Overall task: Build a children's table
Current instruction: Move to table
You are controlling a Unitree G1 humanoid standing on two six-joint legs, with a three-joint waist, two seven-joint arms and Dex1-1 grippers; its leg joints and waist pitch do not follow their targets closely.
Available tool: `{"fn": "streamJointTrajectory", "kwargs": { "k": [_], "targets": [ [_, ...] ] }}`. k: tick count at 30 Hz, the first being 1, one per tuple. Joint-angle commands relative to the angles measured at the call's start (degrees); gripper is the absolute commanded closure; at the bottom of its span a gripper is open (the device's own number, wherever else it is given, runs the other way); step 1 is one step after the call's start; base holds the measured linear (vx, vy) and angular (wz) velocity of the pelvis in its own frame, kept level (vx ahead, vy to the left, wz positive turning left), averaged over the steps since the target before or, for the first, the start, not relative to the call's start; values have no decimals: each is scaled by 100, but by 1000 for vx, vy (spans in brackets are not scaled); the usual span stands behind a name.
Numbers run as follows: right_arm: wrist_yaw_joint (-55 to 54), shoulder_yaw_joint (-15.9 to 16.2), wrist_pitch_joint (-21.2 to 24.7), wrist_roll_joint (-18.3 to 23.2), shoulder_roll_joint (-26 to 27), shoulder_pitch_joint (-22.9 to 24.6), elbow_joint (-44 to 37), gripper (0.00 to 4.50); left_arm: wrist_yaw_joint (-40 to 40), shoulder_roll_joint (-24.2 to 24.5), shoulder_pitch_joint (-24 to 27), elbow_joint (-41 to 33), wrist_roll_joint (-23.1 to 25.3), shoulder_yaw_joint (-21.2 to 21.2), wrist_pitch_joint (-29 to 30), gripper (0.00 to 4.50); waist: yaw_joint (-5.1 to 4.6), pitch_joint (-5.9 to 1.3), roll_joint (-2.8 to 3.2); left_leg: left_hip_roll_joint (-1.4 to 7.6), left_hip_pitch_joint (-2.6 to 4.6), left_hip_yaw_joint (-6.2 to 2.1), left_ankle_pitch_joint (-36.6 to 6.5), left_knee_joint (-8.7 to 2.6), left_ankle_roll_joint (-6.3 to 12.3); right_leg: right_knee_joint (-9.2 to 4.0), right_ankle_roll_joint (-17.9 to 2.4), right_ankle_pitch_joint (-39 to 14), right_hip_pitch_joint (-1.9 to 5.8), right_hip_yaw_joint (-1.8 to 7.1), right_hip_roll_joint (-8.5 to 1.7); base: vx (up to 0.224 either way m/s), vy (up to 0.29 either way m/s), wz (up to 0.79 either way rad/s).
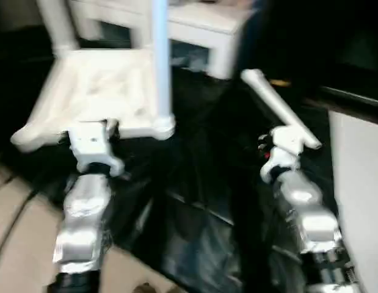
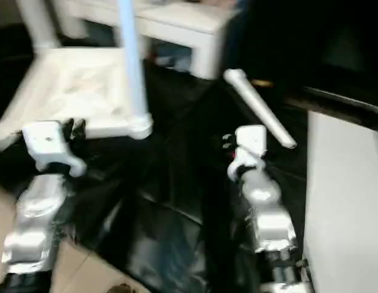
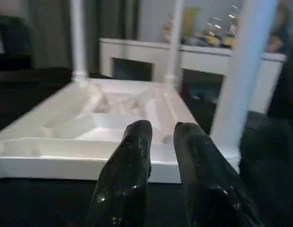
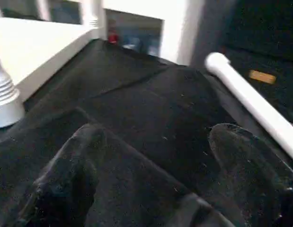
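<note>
The table top [image 1: 97, 91] lies ribbed side up just ahead of the narrow, empty left tool [image 3: 158, 137], exposing sockets for its 3 standing legs. The wide right tool [image 4: 151, 179] nears the loose leg [image 1: 280, 110], likely to fit it.

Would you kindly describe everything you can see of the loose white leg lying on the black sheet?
The loose leg is a plain white round rod, plastic by its look, lying at a slant on the black sheet, apart from the upturned tabletop. Its far end is a rounded, slightly wider knob. Its near end lies by the right gripper, whose fingers stand wide open with the leg just beside one finger, not between them; whether it touches cannot be told.
</note>
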Motion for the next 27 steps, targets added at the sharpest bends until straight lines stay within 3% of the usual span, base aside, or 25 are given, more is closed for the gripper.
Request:
{"fn": "streamJointTrajectory", "kwargs": {
  "k": [1,2,3,4,5,6,7,8,9,10,11,12,13,14,15,17,18,19,22,23,24,25,26,27],
  "targets": [
    [-9,28,63,-49,9,-81,20,67,93,24,-22,108,35,56,-19,341,87,-470,228,612,17,-242,-154,-850,629,-890,-404,-363,604,233,-865,8,-248,84],
    [-15,35,61,-58,14,-89,34,67,113,35,-25,123,59,63,-23,341,-152,-624,407,1985,1007,-1488,1544,-1332,1887,451,299,-430,-385,317,-445,27,-274,71],
    [-31,50,52,-79,21,-95,45,67,138,40,-29,139,61,81,-44,341,-272,-608,276,2074,1097,-1660,2828,-1274,2507,802,324,-791,-794,568,-466,27,-274,71],
    [-40,-19,57,28,90,-89,50,67,143,22,-34,146,4,120,-5,341,-181,-549,312,1941,1107,-1244,4680,-1020,2784,1030,267,-710,-1246,1044,-635,21,-250,43],
    [-52,-80,80,127,142,-83,43,67,127,53,-37,143,32,112,84,341,-110,-471,290,1362,701,-762,5056,-1031,2637,952,538,180,-1155,1255,-545,-40,-230,19],
    [-53,-101,107,173,163,-75,31,67,102,89,-37,145,71,88,112,341,-62,-486,228,977,532,-488,4738,-1012,2592,667,634,667,-1003,1286,-444,-40,-230,19],
    [-43,-107,120,204,168,-55,0,67,-9,159,-29,139,116,14,132,341,-34,-471,-39,262,195,-50,3059,-969,2181,-10,448,1474,-614,1336,-321,-68,-234,2],
    [-25,-131,95,236,185,-32,-30,67,-106,201,-22,133,104,-47,137,341,78,-497,-341,-243,-81,111,966,-411,1491,-461,189,684,-319,1645,-747,-66,-247,-3],
    [-25,-131,95,236,185,-32,-30,67,-106,201,-22,133,104,-47,137,341,260,-465,-279,-111,-118,-21,502,-493,897,-591,434,138,-220,1730,-1040,-66,-247,-3],
    [3,-232,113,395,250,-19,-62,50,-147,247,-26,131,148,-100,176,333,306,-466,-300,101,-31,-80,358,-744,10,-554,1289,-544,-256,1779,-1056,-84,-275,-19],
    [3,-232,113,395,250,-19,-62,40,-147,247,-26,131,148,-100,176,328,253,-446,-209,158,-76,-118,450,-1030,-481,-502,1931,-997,-185,1622,-867,-100,-230,-20],
    [9,-371,87,569,311,-13,-103,34,-251,286,-40,129,142,-166,188,328,227,-420,-160,176,-32,-109,308,-1106,-637,-537,2054,-1227,-252,1566,-777,-100,-230,-20],
    [27,-462,81,686,335,-15,-124,31,-332,320,-52,127,137,-218,218,328,151,-402,-126,158,13,-47,-17,-1173,-792,-628,2109,-1840,-310,1531,-677,-105,-159,-8],
    [11,-482,69,687,330,-12,-131,9,-378,323,-51,129,99,-231,236,328,89,-378,-43,192,52,-10,-330,-1246,-942,-689,1864,-2419,-375,1492,-612,-111,-94,-2],
    [-21,-516,51,685,322,-6,-143,9,-459,329,-49,134,27,-252,276,328,47,-365,-69,205,41,6,-470,-1270,-1003,-720,1738,-2639,-387,1466,-569,-111,-94,-2],
    [-33,-545,55,683,299,-5,-152,9,-496,325,-49,148,-13,-258,271,328,-69,-312,-16,228,94,25,-1155,-1333,-1114,-783,1272,-3231,-479,1296,-455,-88,-14,0],
    [-35,-553,52,685,296,-8,-149,9,-500,329,-51,148,-15,-260,281,328,-101,-303,10,239,109,7,-1340,-1359,-1131,-795,1183,-3292,-479,1245,-434,-118,20,-4],
    [-61,-602,26,681,266,-31,-117,9,-555,364,-68,148,-35,-278,339,328,-151,-307,62,278,118,-41,-1608,-1436,-1134,-805,1016,-3083,-421,1169,-411,-104,56,-9],
    [-120,-738,-46,680,181,-97,-13,9,-735,460,-92,125,-52,-353,426,328,-278,-245,247,472,311,-158,-2755,-1654,-971,-865,587,-2249,-355,976,-352,-103,93,-7],
    [-120,-740,-46,681,181,-98,-11,9,-736,461,-92,124,-52,-354,426,328,-275,-187,328,702,232,-234,-3551,-1978,-755,-586,364,-1274,-83,910,-333,-130,51,-8],
    [-129,-761,-61,678,166,-108,7,9,-751,467,-93,116,-59,-359,438,328,-243,-128,331,820,139,-210,-3903,-2169,-695,-278,318,-975,6,909,-320,-130,51,-8],
    [-147,-802,-89,672,136,-128,45,9,-782,478,-94,100,-73,-368,462,328,61,-83,350,969,-104,-23,-4388,-2447,-583,449,361,-427,161,1025,-343,-136,-7,9],
    [-169,-885,-130,699,96,-167,119,9,-796,488,-109,90,-78,-355,482,328,177,-92,222,982,-87,90,-4183,-2435,-492,619,528,-772,141,1232,-343,-67,-81,22],
    [-240,-1038,-215,712,-4,-253,315,9,-817,510,-135,85,-94,-330,578,328,92,-127,-212,413,627,326,-2551,-1120,-832,-713,1148,-4452,-764,1531,-478,-67,-81,22]
  ]
}}
